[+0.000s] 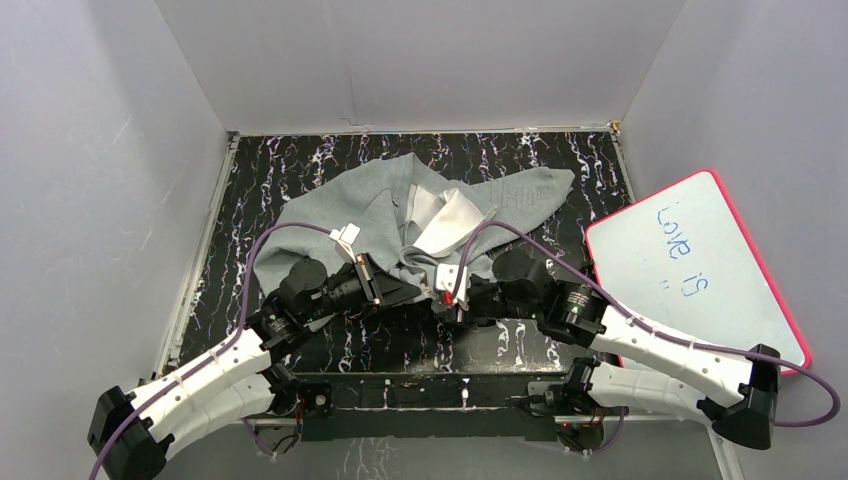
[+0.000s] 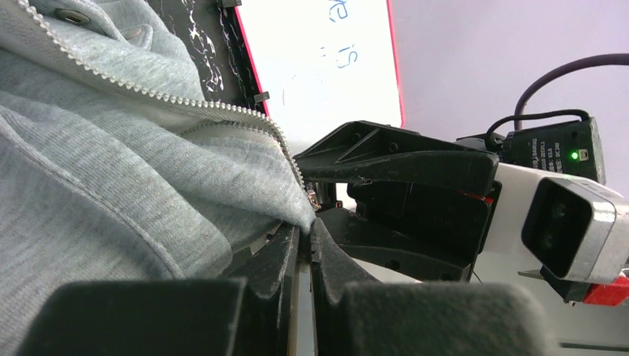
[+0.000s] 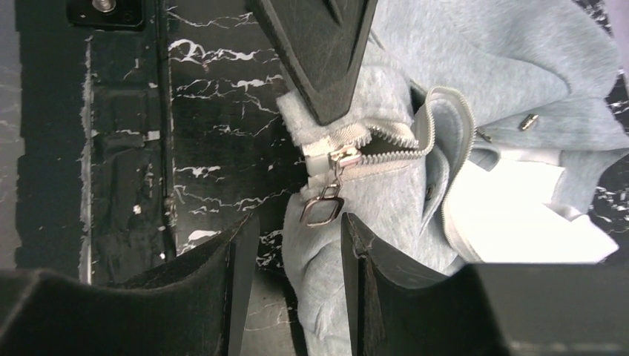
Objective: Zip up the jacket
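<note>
At bench centre, one light grey fleece jacket [image 1: 400, 205] lies crumpled on the black marbled bench [image 1: 250, 200], front open, white lining [image 1: 445, 222] exposed. One zipper slider [image 3: 343, 157] sits at the bottom end of the two tooth rows, with one metal pull tab [image 3: 320, 209] hanging from it. Left jaws are closed, clamping the jacket hem just beside the slider. Right jaws stand apart, one on each side of the pull tab, gripping nothing. Two arms, left arm [image 1: 200, 385] and right arm [image 1: 680, 355], meet at the jacket's near edge. One red-framed whiteboard [image 1: 690, 270] sits at the bench's right side.
</note>
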You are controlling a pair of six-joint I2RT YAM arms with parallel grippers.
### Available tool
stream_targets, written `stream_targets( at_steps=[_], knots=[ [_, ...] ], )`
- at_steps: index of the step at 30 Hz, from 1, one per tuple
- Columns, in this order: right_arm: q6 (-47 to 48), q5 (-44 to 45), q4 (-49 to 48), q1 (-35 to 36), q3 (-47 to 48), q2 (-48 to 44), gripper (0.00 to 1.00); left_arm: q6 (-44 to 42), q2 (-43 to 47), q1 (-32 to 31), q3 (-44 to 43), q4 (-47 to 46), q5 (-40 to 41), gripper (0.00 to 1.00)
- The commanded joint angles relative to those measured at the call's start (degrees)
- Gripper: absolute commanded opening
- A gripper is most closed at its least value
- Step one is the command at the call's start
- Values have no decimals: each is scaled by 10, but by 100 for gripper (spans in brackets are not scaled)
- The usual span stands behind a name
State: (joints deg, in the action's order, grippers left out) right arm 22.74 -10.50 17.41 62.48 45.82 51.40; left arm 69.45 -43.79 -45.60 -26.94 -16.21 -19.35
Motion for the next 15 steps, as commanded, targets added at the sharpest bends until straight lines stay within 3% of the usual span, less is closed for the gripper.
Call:
stream_targets(
  at_steps=[1,7,15],
  knots=[
    [23,62,-58,22,-7,2,52,-3,12,-3,-27,-15,-18,0],
    [30,99,-66,42,-9,7,45,-4,11,-3,-28,-15,-18,0],
    [31,120,-62,52,-2,11,28,-4,11,-3,-25,-17,-18,0]
  ],
)
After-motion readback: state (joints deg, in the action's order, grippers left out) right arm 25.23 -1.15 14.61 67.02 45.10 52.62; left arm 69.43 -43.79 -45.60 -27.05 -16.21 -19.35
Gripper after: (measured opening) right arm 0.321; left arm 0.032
